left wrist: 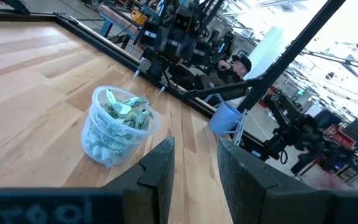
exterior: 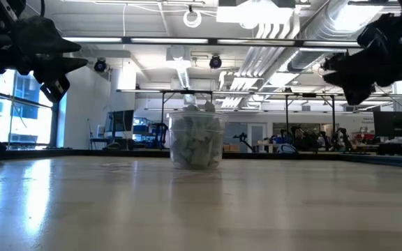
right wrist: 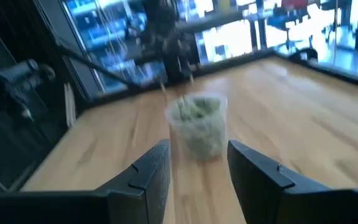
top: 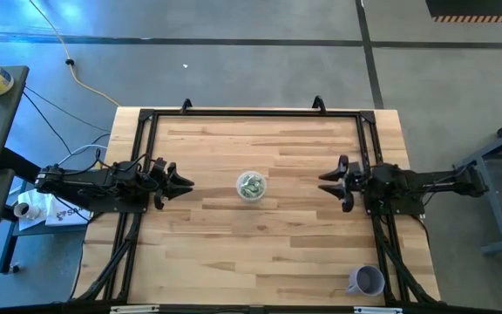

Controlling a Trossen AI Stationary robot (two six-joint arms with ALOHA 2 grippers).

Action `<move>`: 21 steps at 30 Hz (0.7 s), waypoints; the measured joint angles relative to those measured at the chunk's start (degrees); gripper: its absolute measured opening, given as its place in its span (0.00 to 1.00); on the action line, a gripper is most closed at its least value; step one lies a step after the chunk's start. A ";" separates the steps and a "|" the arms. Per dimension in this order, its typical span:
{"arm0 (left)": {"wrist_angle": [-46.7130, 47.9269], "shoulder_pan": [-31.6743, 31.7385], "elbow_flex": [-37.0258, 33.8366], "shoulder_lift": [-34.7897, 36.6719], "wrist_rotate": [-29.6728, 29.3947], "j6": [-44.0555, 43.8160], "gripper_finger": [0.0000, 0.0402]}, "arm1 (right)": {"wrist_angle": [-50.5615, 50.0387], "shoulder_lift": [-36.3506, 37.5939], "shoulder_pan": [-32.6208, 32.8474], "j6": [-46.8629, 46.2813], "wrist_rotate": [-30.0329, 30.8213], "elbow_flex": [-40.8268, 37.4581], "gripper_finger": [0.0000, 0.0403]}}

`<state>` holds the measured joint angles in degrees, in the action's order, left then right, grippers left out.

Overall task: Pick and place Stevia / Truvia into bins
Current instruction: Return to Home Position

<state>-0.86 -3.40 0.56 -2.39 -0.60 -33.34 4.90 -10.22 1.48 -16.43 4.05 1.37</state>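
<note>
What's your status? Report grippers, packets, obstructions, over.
Left gripper open, raised, left of clear cup. Right gripper open, raised, right of it. Packets in cup, none loose in sight. Blue cup at right corner, clear of both.

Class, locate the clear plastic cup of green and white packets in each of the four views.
High view: small round clear plastic cup at the light wooden table's centre.
Low view: picture centre.
Left wrist view: on the table, just ahead.
Right wrist view: straight ahead.
Shared landmark: the table.
</note>
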 joint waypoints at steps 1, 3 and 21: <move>-0.02 0.00 0.00 0.02 0.00 0.00 0.39 | -1.33 0.01 0.00 -0.01 0.02 -0.05 0.38; -0.02 0.01 0.00 0.02 0.01 0.00 0.39 | -3.43 0.05 0.00 -0.01 -0.01 -0.34 0.37; -0.02 0.00 0.00 0.02 0.00 0.02 0.39 | -4.56 -0.66 0.00 -0.02 -1.04 -0.26 0.38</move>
<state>-0.89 -3.40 0.56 -2.37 -0.60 -33.32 0.34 -10.87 1.48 -16.45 3.01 1.10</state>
